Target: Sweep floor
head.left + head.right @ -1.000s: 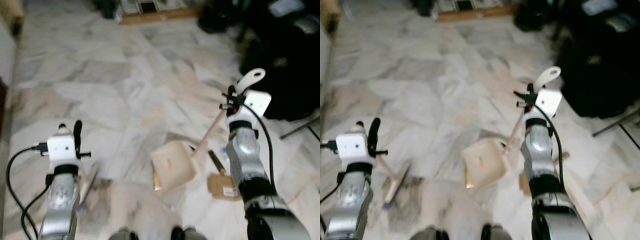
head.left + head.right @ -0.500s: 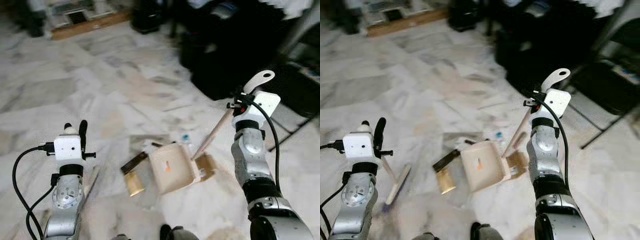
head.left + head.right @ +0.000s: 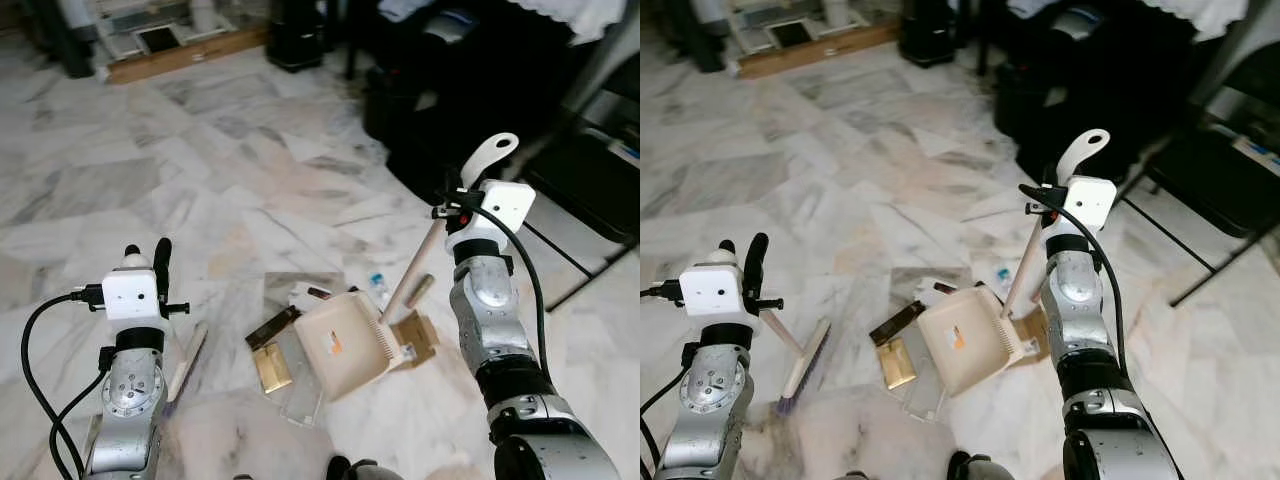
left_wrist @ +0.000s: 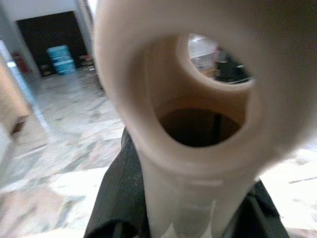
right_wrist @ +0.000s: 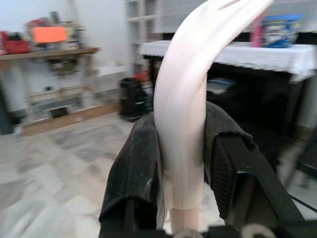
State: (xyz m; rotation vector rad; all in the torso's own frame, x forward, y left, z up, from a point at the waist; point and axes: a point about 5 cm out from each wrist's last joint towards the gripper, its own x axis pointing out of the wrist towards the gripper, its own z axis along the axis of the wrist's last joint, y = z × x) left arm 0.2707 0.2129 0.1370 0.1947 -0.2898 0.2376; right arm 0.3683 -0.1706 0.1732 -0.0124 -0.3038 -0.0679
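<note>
A cream dustpan (image 3: 345,345) hangs just above the marble floor just ahead of me, mouth toward my left. Its long handle (image 3: 413,268) slants up to my right gripper (image 3: 462,203), which is shut on it near the hooked top; the right wrist view has the handle (image 5: 183,124) pinched between both black fingers (image 5: 131,173). My left gripper (image 3: 150,265) is shut on a cream broom handle (image 4: 198,163), its ringed end right at the wrist camera. The brush head (image 3: 807,362) touches the floor at my left. Litter lies beside the pan: a gold packet (image 3: 268,367), clear plastic (image 3: 300,388), brown cardboard (image 3: 420,335).
Dark furniture and bags (image 3: 450,70) crowd the back right, with thin black chair legs (image 3: 585,262) slanting across the floor on the right. A wooden board (image 3: 185,55) lies at the far back. A small bottle (image 3: 378,287) sits behind the pan. Open marble floor spreads ahead and to the left.
The camera has swung to the right and steadied, bringing the litter and dark furniture into view. Both grippers keep their holds, and the dustpan still hangs just above the floor.
</note>
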